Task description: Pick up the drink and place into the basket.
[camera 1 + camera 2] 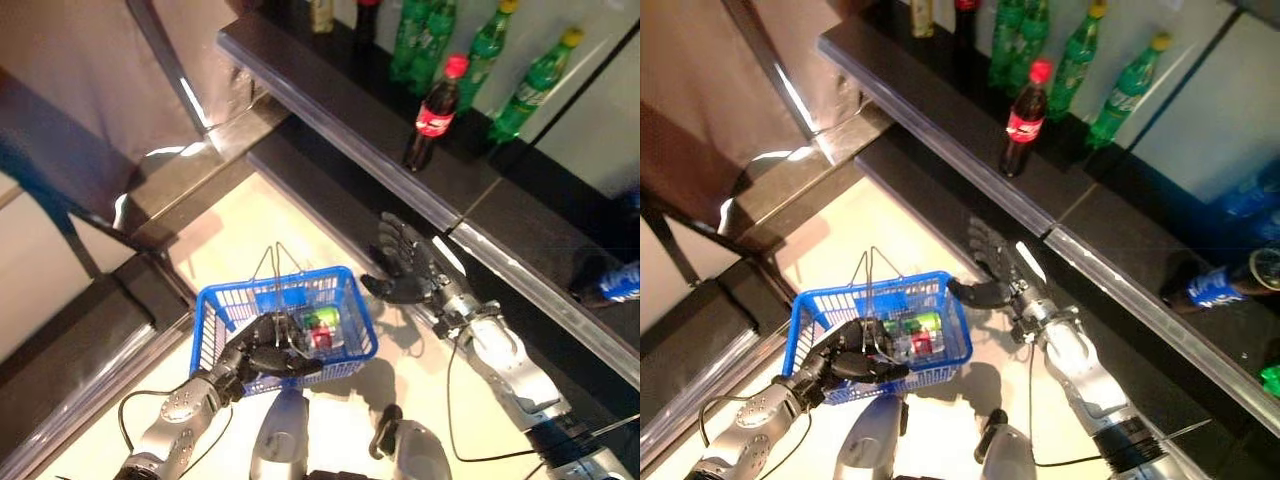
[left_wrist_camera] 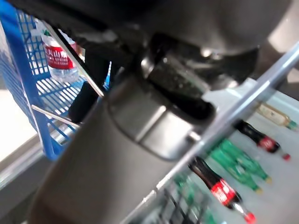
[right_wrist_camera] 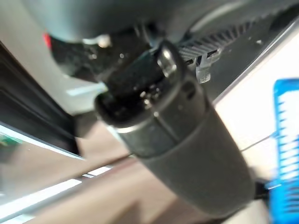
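The blue basket (image 1: 222,310) hangs in front of me, held up by its thin wire handles (image 1: 278,270). My left hand (image 1: 265,350) is shut on those handles. Drinks (image 1: 322,328) with green and red labels lie inside the basket; a bottle with a red label (image 2: 58,58) shows in the left wrist view. My right hand (image 1: 405,265) is open and empty, fingers spread, just right of the basket and below the dark shelf edge. A cola bottle with a red cap (image 1: 433,112) stands on the shelf above the right hand.
Green bottles (image 1: 525,90) stand behind the cola bottle on the dark shelf (image 1: 330,95). A drink with a blue label (image 1: 615,285) stands on the same shelf at the right. A dark counter frame (image 1: 150,210) runs along the left.
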You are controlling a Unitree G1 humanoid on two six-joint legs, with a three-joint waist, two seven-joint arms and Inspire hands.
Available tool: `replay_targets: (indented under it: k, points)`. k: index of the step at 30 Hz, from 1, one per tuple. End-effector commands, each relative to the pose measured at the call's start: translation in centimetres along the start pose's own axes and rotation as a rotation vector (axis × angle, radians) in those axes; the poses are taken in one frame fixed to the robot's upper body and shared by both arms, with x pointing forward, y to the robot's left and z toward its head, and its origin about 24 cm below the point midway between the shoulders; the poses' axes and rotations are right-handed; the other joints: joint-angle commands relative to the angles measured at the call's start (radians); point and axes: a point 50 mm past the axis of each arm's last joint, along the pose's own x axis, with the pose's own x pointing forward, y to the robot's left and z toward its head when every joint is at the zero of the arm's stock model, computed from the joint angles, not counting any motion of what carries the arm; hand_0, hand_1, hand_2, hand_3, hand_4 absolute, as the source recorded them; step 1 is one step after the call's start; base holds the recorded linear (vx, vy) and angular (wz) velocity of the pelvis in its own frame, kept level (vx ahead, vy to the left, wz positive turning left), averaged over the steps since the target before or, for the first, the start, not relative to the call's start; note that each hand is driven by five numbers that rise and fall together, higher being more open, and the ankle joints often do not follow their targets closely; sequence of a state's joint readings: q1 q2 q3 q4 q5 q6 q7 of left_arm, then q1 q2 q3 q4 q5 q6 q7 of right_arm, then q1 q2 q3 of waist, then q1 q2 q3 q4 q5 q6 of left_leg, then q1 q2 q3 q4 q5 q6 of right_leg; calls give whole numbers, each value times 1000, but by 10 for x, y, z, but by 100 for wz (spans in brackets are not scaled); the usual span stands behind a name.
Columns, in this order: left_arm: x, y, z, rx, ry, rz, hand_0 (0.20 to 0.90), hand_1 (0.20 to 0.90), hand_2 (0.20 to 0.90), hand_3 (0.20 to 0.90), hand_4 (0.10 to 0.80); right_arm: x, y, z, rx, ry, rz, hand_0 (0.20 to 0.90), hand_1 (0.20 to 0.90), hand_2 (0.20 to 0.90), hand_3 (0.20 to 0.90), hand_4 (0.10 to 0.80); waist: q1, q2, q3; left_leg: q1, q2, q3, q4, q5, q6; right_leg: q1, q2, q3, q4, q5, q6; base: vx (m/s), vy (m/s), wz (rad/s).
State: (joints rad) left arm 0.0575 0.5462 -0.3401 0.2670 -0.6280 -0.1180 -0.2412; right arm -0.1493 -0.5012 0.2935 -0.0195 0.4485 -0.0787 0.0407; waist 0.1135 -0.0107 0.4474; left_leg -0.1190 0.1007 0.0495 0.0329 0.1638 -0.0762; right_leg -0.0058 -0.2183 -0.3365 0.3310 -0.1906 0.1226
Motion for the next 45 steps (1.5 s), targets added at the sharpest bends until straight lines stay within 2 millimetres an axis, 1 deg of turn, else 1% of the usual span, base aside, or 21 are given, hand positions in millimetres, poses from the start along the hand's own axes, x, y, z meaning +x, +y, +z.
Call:
replay_targets:
  k: [1, 2, 8, 9, 15, 18, 21, 22, 26, 29, 32, 35, 36, 37, 38, 39, 40, 41, 42, 43, 45]
  points:
    - [6, -35, 56, 35, -425, -95, 300, 300, 300, 200, 100, -9, -6, 18, 80, -149, 5, 900, 900, 900, 900, 800, -20, 3, -151, 94, 2, 48, 41, -119, 28, 0, 14, 32, -125, 156, 3, 22, 5, -43]
    - [3, -26, 37, 22, -370, 2, 300, 300, 300, 200, 100, -20, -4, -3, 126, -81, -14, 900, 900, 900, 900, 800, -41, -6, -173, 112, 14, 72, 27, -121, 25, 5, 15, 50, -144, 164, 11, 18, -1, -41]
    - [-6, -12, 5, -23, -269, 160, 300, 300, 300, 200, 100, -44, -1, -48, 206, 89, -87, 900, 900, 900, 900, 800, -73, -22, -205, 140, 30, 110, 6, -125, 18, 18, 18, 77, -182, 179, 20, 6, -12, -38]
    - [-12, -3, -13, -18, -208, 260, 300, 300, 300, 200, 100, -62, 2, -78, 167, 229, -134, 900, 900, 900, 900, 800, -93, -32, -222, 155, 38, 135, -4, -131, 12, 28, 18, 95, -209, 188, 25, -5, -25, -49]
    - [-22, 20, -53, -136, -56, 489, 300, 300, 300, 200, 100, -104, 3, -145, 272, 598, -296, 900, 900, 900, 900, 800, -126, -36, -249, 187, 43, 179, -19, -145, 8, 51, 25, 117, -243, 193, 25, -16, -37, -50]
    - [-24, 23, -66, -176, -13, 546, 300, 300, 300, 200, 100, -121, 7, -166, 317, 706, -346, 900, 900, 900, 900, 800, -133, -33, -255, 201, 45, 192, -24, -149, 8, 60, 27, 124, -249, 192, 23, 10, -64, -16]
    - [-26, 26, -75, -188, 27, 593, 300, 300, 300, 200, 100, -135, 9, -179, 360, 783, -398, 900, 900, 900, 900, 800, -142, -29, -263, 213, 47, 202, -30, -151, 7, 67, 35, 131, -257, 191, 20, 8, -125, -36]
    - [-32, 30, -85, -213, 68, 656, 300, 300, 300, 200, 100, -149, 8, -189, 380, 845, -436, 900, 900, 900, 900, 800, -152, -23, -274, 224, 54, 212, -38, -150, 3, 73, 49, 140, -265, 188, 13, 2, -245, -24]
    - [-44, 37, -98, -298, 107, 769, 300, 300, 300, 200, 100, -163, 6, -197, 397, 902, -469, 900, 900, 900, 900, 800, -165, -17, -288, 239, 69, 214, -51, -144, -9, 81, 77, 156, -276, 178, -2, 3, -210, -24]
    - [-59, 44, -109, -299, 145, 877, 300, 300, 300, 200, 100, -178, 7, -204, 417, 950, -490, 900, 900, 900, 900, 800, -179, -13, -300, 235, 98, 219, -43, -132, -27, 80, 111, 173, -281, 164, -25, -16, -282, -26]
    - [-69, 49, -113, -272, 153, 954, 300, 300, 300, 200, 100, -193, 5, -209, 427, 1009, -522, 900, 900, 900, 900, 800, -189, -12, -303, 215, 146, 236, -9, -110, -54, 74, 145, 187, -287, 160, -51, -50, -269, -17]
    - [-80, 55, -118, -334, 160, 1057, 300, 300, 300, 200, 100, -204, -1, -210, 428, 1043, -554, 900, 900, 900, 900, 800, -183, -15, -300, 170, 159, 176, 65, -90, -55, 75, 169, 213, -295, 159, -72, -55, -199, -22]
    - [-90, 56, -125, -399, 174, 1131, 300, 300, 300, 200, 100, -208, -3, -211, 414, 1068, -562, 900, 900, 900, 900, 800, -167, -22, -298, 130, 119, 80, 124, -105, -33, 71, 178, 253, -293, 158, -86, -42, -147, -36]
    - [-95, 55, -129, -432, 180, 1168, 300, 300, 300, 200, 100, -209, -4, -212, 405, 1080, -560, 900, 900, 900, 900, 800, -159, -29, -294, 112, 77, 38, 172, -138, -14, 72, 177, 271, -295, 159, -89, -39, -135, -62]
    - [-99, 54, -134, -466, 191, 1205, 300, 300, 300, 200, 100, -211, -5, -212, 399, 1092, -565, 900, 900, 900, 900, 800, -150, -37, -292, 94, 30, 7, 213, -184, 7, 70, 171, 285, -300, 164, -90, -24, -81, -86]
    - [-107, 51, -142, -530, 212, 1266, 300, 300, 300, 200, 100, -214, -6, -214, 403, 1112, -581, 900, 900, 900, 900, 800, -141, -44, -297, 70, -58, -20, 264, -242, 38, 64, 169, 310, -311, 174, -89, -16, -63, -75]
    - [-110, 48, -145, -553, 227, 1284, 300, 300, 300, 200, 100, -216, -6, -214, 415, 1118, -605, 900, 900, 900, 900, 800, -137, -46, -299, 64, -84, -27, 274, -255, 47, 63, 169, 317, -315, 179, -88, -2, -44, -114]
    - [-116, 44, -153, -601, 243, 1325, 300, 300, 300, 200, 100, -219, -9, -214, 422, 1122, -619, 900, 900, 900, 900, 800, -129, -46, -304, 53, -152, -47, 294, -279, 64, 61, 175, 334, -328, 195, -82, 16, -13, -114]
    - [-120, 41, -158, -641, 262, 1359, 300, 300, 300, 200, 100, -221, -10, -214, 433, 1119, -640, 900, 900, 900, 900, 800, -124, -44, -309, 51, -195, -65, 286, -289, 76, 56, 183, 350, -334, 208, -77, 20, 6, -143]
    - [-123, 39, -162, -662, 278, 1374, 300, 300, 300, 200, 100, -223, -10, -215, 446, 1118, -655, 900, 900, 900, 900, 800, -122, -41, -311, 57, -214, -68, 271, -295, 80, 54, 190, 357, -336, 215, -73, 19, 28, -120]
    - [-127, 36, -167, -670, 313, 1376, 300, 300, 300, 200, 100, -223, -7, -216, 465, 1118, -670, 900, 900, 900, 900, 800, -130, -36, -320, 93, -213, -51, 208, -301, 85, 44, 204, 363, -336, 215, -68, 16, 40, -102]
